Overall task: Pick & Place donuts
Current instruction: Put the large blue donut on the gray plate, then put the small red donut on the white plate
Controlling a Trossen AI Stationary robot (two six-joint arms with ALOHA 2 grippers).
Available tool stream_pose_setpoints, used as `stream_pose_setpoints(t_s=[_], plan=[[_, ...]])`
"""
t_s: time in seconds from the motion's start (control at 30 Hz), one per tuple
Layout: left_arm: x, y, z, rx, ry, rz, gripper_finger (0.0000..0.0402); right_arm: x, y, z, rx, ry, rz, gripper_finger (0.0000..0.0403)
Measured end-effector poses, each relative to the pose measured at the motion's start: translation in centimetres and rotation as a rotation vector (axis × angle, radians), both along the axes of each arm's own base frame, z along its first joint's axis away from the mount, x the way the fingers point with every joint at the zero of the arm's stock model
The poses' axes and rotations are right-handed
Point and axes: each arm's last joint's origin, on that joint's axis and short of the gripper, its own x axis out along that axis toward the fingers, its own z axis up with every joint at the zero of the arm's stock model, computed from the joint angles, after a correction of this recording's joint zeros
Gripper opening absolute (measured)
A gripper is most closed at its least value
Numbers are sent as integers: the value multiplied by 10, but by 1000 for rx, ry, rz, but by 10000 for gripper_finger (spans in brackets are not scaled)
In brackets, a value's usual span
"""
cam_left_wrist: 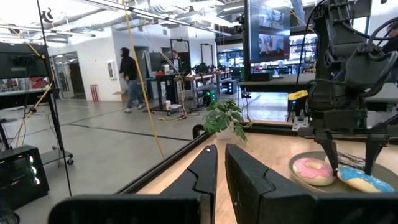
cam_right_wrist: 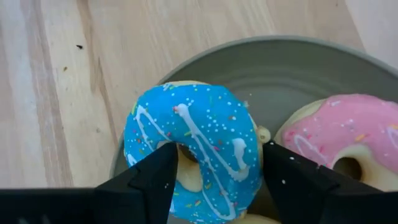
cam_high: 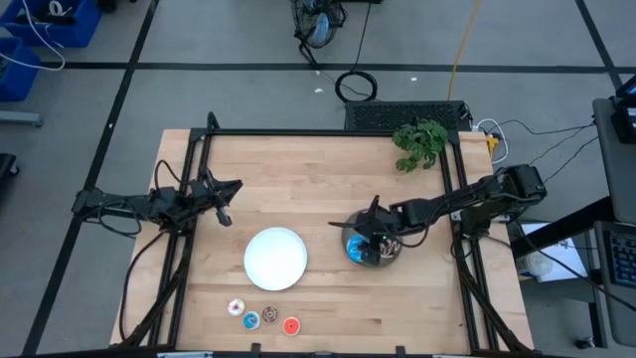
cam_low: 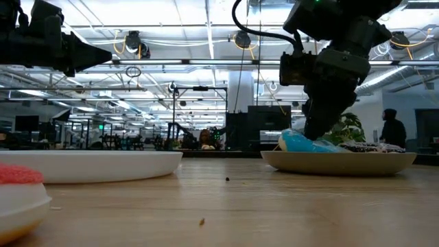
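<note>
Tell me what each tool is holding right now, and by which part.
The right tool straddles the blue donut on the grey plate; whether it grips yet cannot be told. The left tool holds nothing.

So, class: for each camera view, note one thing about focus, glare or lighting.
High view: even light, the white plate nearly blown out. Low view: the red mini donut up close is a blur, and the right arm is backlit dark against bright ceiling lights. Left wrist view: the left gripper is soft. Right wrist view: the blue donut is crisp on the grey plate.
</note>
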Motion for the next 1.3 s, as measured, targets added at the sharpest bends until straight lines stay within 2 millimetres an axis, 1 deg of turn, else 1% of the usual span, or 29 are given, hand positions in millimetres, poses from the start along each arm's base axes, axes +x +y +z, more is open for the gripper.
stream_pose_setpoints(t_s=[0.17, 0.4, 0.57, 0.8, 0.9, 1.0, 1.07, 1.17, 1.23, 1.27, 1.3], plan=[[0, 0, 0, 0, 0, 0, 37, 5, 1, 11, -7, 14, 9, 213], [0, 0, 0, 1, 1, 0, 37, 14, 2, 36, -18, -12, 31, 213], [0, 0, 0, 3, 3, 0, 37, 18, 2, 49, -24, -4, 37, 212], [0, 0, 0, 2, 3, 0, 37, 19, 4, 60, -37, 19, 58, 212], [0, 0, 0, 3, 4, 0, 37, 17, 9, 64, -30, 28, 63, 207], [0, 0, -1, 4, 12, 0, 37, 12, 21, 78, -36, -46, 115, 180], [0, 0, -1, 5, 16, 0, 37, 5, 29, 90, -79, -103, 162, 149], [0, 0, -1, 1, 15, 0, 37, -15, 38, 113, -145, -189, 211, 84], [0, 0, -1, -2, 13, -1, 37, -32, 40, 131, -184, -252, 224, 34], [0, 0, -1, -3, 14, -1, 37, -42, 41, 139, -206, -286, 221, 18], [0, 0, -1, -3, 14, -1, 37, -52, 40, 146, -225, -326, 213, 10]])
